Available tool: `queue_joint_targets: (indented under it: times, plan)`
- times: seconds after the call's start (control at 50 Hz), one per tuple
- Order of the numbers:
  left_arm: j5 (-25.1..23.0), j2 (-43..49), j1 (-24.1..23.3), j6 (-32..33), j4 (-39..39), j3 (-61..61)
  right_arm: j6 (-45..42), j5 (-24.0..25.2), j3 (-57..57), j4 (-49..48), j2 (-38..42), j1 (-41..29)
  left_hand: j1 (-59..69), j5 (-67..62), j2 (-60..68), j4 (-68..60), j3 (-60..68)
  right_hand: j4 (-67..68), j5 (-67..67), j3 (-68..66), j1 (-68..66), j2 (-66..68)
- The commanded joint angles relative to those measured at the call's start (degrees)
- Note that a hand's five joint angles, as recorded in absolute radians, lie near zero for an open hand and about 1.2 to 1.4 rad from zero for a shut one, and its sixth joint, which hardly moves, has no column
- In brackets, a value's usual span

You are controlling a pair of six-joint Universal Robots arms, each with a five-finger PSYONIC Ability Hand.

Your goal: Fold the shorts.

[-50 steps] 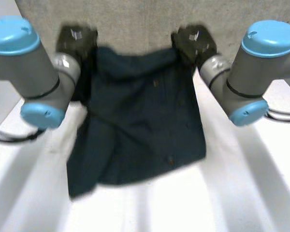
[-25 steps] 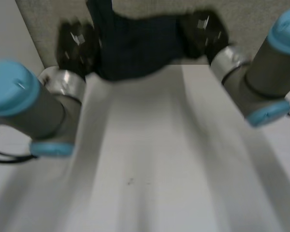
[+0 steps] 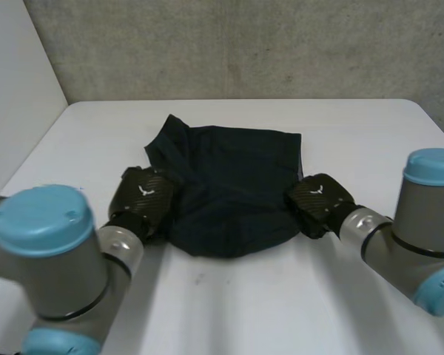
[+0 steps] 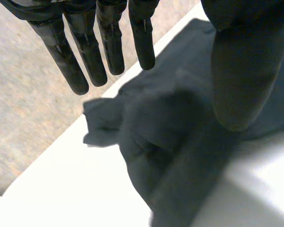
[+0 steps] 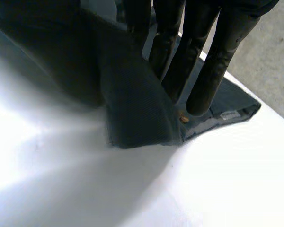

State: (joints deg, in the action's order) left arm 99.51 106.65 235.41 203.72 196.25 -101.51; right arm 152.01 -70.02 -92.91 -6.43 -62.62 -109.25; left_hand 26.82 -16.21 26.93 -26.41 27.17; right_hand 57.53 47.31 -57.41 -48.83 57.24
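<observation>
Head above, wrists close, shorts point(image 3: 229, 188) shared

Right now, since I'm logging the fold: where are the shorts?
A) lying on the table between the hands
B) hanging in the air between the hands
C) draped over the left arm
A: the shorts rest on the table, the left hand and right hand at their side edges.

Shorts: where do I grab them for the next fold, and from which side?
Probably the far-left corner of the shorts, coming from the left with the left hand: that corner sticks out as a free flap just beyond its straight fingers, while the near edge is a rounded bulge.
</observation>
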Motion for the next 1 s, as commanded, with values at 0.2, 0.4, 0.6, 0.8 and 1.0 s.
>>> queue_joint_targets:
  times: [0.2, 0.4, 0.6, 0.8, 1.0]
  plan:
    - [-8.6, -10.6, 9.4, -8.5, -0.3, -12.2, 4.8, 0.8, -14.0, -8.2, -11.4, 7.4, 2.6, -3.2, 2.5, -3.0, 2.2, -21.0, -20.8, 20.9, 12.3, -20.7]
    - [-14.3, -9.0, 14.5, -10.4, 0.0, -14.0, 6.2, 1.8, -15.7, -8.2, -12.7, 7.5, 8.0, -8.6, 7.8, -8.4, 7.6, -20.7, -20.5, 20.6, 12.0, -20.4]
    - [-20.4, -2.6, 15.2, -9.6, 0.5, -12.9, 6.4, 1.7, -15.9, -9.0, -8.9, 6.9, 8.0, -8.6, 7.8, -8.4, 7.6, -21.5, -21.3, 21.4, 12.8, -21.3]
    - [-20.4, 2.4, 15.2, -4.8, 0.8, -10.4, 6.7, 1.4, -15.5, -9.7, -7.6, 6.9, 10.8, -11.4, 10.7, -11.2, 10.4, -24.2, -24.0, 24.1, 15.5, -23.9]
    - [-17.7, 4.7, 15.2, -1.8, 1.9, -9.0, 8.3, 1.2, -13.5, -9.7, -3.8, 5.5, 52.8, -53.4, 52.7, -53.2, 52.5, -24.4, -24.2, 24.3, 15.7, -24.1]
